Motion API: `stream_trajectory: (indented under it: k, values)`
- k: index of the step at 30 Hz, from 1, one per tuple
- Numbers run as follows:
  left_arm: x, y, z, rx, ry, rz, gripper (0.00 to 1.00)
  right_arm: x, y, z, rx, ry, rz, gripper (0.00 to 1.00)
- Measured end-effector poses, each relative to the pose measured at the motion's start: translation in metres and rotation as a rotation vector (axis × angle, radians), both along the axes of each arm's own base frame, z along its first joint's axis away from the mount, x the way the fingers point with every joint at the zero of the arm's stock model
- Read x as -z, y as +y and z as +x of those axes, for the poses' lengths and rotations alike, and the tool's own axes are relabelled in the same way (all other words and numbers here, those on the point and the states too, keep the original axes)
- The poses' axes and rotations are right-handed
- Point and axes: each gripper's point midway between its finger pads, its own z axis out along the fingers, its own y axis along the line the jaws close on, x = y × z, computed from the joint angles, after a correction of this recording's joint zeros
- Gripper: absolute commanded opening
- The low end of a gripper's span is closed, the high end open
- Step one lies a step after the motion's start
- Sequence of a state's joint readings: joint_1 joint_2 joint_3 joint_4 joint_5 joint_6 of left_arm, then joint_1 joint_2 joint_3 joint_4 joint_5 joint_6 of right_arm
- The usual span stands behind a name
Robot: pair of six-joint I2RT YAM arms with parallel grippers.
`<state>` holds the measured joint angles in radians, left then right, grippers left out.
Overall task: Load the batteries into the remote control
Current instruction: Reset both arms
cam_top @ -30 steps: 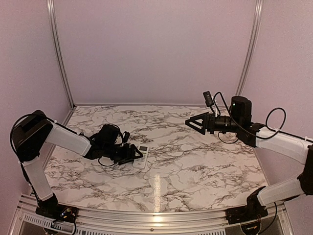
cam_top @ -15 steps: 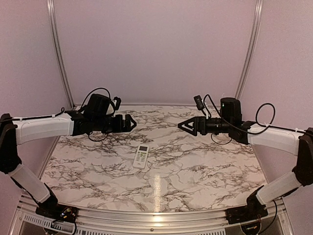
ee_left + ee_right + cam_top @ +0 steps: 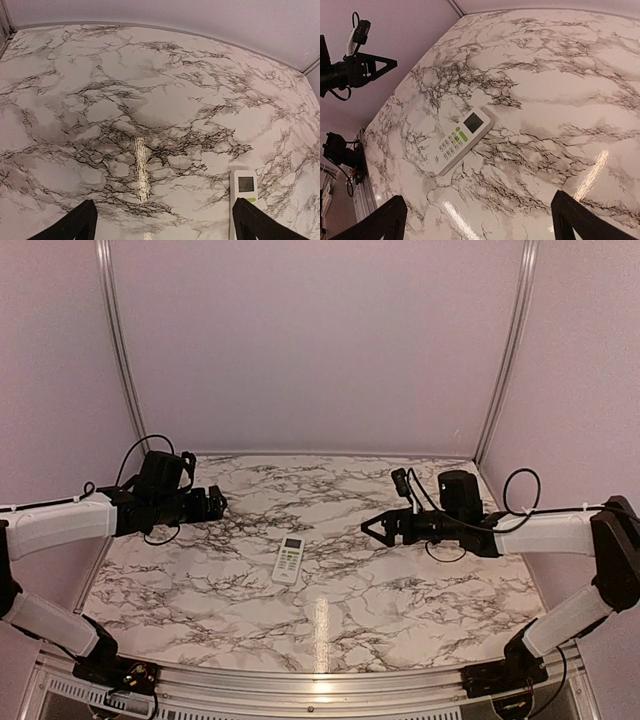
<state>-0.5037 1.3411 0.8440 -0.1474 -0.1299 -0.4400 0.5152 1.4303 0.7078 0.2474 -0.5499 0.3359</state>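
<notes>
The white remote control (image 3: pixel 288 560) lies face up on the marble table, display and buttons showing, with nothing touching it. My left gripper (image 3: pixel 215 503) hovers open to its left and further back, with nothing between its jaws. In the left wrist view the remote control (image 3: pixel 245 186) sits just beyond the right finger (image 3: pixel 250 220) of that gripper (image 3: pixel 164 202). My right gripper (image 3: pixel 370 527) hangs open to the right of the remote. The right wrist view shows the remote control (image 3: pixel 460 140) ahead of the empty gripper (image 3: pixel 479 196). The batteries are out of view.
Lavender walls close the table (image 3: pixel 400 590) in on three sides, with aluminium posts (image 3: pixel 120 350) at the back corners. A metal rail (image 3: pixel 300 695) runs along the near edge. The left gripper (image 3: pixel 375 65) shows at the top left of the right wrist view.
My left gripper has opened, risen from beside the remote and swung back to the left. The right gripper has dropped lower and come a little leftward. The remote has stayed put.
</notes>
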Motion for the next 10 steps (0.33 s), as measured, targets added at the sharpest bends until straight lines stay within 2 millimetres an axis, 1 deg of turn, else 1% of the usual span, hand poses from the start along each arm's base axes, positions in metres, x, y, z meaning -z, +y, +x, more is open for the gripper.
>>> stream_trajectory:
  k: [3, 5, 8, 10]
  values:
    - [0.015, 0.011, -0.004, -0.025, 0.026, 0.024, 0.99, 0.015, -0.007, 0.0, 0.041, 0.017, -0.026, 0.99]
    - [0.021, 0.017, -0.005, -0.039, 0.033, 0.034, 0.99, 0.022, -0.012, 0.001, 0.072, 0.02, -0.042, 0.99]
    - [0.02, 0.021, -0.002, -0.054, 0.026, 0.034, 0.99, 0.026, -0.019, 0.003, 0.117, 0.018, -0.06, 0.99]
    - [0.02, 0.023, -0.001, -0.059, 0.019, 0.031, 0.99, 0.024, -0.023, 0.004, 0.144, 0.009, -0.064, 0.99]
